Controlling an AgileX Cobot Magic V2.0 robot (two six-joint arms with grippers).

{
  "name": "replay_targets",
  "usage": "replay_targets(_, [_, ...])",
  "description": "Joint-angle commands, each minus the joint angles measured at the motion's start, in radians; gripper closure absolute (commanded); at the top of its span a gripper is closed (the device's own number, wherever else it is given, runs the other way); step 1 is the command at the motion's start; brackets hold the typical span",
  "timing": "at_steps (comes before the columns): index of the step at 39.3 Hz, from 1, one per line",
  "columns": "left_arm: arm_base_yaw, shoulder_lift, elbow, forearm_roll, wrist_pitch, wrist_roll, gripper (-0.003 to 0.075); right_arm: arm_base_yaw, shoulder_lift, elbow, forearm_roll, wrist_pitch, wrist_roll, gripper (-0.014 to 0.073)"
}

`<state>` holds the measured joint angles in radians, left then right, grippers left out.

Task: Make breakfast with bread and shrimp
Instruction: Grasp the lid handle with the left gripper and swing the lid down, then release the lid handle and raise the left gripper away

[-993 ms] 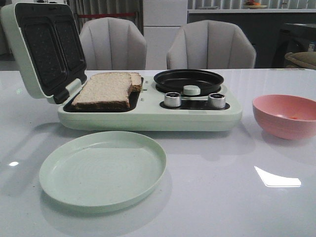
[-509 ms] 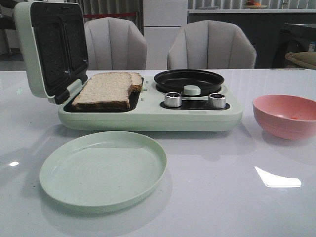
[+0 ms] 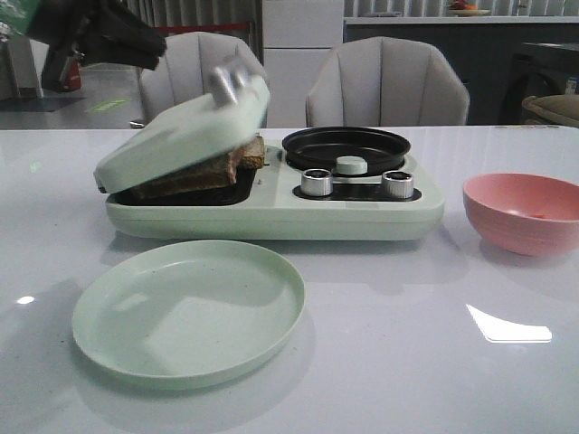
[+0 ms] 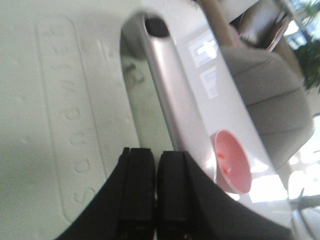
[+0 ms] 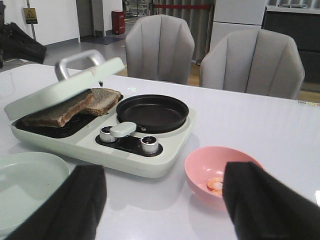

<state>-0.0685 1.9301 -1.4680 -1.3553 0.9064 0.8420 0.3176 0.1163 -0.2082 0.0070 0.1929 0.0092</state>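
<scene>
Up front, the sandwich maker lid [image 3: 181, 131] sits tilted partway down over the bread [image 3: 237, 161], whose crust pokes out beneath it on the hotplate. My left arm [image 3: 99, 32] hangs dark above the lid's far corner; I judge it is there to press the lid shut so the slices toast. The black frying pan [image 3: 346, 145] sits bare beside them, the pale green plate [image 3: 188, 312] waits near the front edge, and the pink bowl [image 3: 525, 212] stands well apart to the right.

On the left wrist camera, the left gripper [image 4: 156, 190] shows its fingers pressed together with nothing between them, just over the lid's silver handle [image 4: 172, 105].

On the right wrist camera, the right gripper [image 5: 162, 200] is spread wide and empty, hovering short of the pink bowl, where the shrimp [image 5: 216, 185] lies ready for the pan.
</scene>
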Motion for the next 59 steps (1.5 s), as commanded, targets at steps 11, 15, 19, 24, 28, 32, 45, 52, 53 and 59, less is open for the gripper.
replay_targets(11, [-0.187,-0.052,-0.031,0.342,-0.180,-0.163,0.0605,-0.007,0.011,-0.027,-0.007,-0.081,-0.003,0.0015])
replay_targets(15, [-0.187,-0.052,-0.031,0.368,-0.176,-0.187,0.0605,-0.007,0.011,-0.027,-0.007,-0.081,-0.003,0.0015])
replay_targets(19, [-0.187,-0.052,-0.031,0.370,-0.164,-0.187,0.0605,-0.007,0.011,-0.027,-0.007,-0.081,-0.003,0.0015])
replay_targets(24, [-0.187,-0.052,-0.031,0.372,-0.155,-0.187,0.0605,-0.007,0.011,-0.027,-0.007,-0.081,-0.003,0.0015])
replay_targets(28, [-0.187,-0.054,-0.033,0.391,-0.136,-0.187,0.0605,-0.007,0.011,-0.027,-0.007,-0.081,-0.003,0.0015])
replay_targets(32, [-0.187,-0.058,-0.066,0.456,-0.074,-0.187,0.0604,-0.007,0.011,-0.027,-0.007,-0.081,-0.003,0.0015])
replay_targets(45, [-0.187,-0.189,-0.166,0.972,-0.016,-0.473,0.0603,-0.007,0.011,-0.027,-0.007,-0.081,-0.003,0.0015])
replay_targets(52, [-0.187,-0.300,-0.166,1.383,-0.019,-0.710,0.0603,-0.007,0.011,-0.027,-0.007,-0.081,-0.003,0.0015])
replay_targets(53, [-0.187,-0.312,-0.166,1.425,-0.017,-0.733,0.0603,-0.007,0.011,-0.027,-0.007,-0.081,-0.003,0.0015])
replay_targets(59, [-0.187,-0.413,-0.135,1.554,-0.035,-0.812,0.0603,-0.007,0.011,-0.027,-0.007,-0.081,-0.003,0.0015])
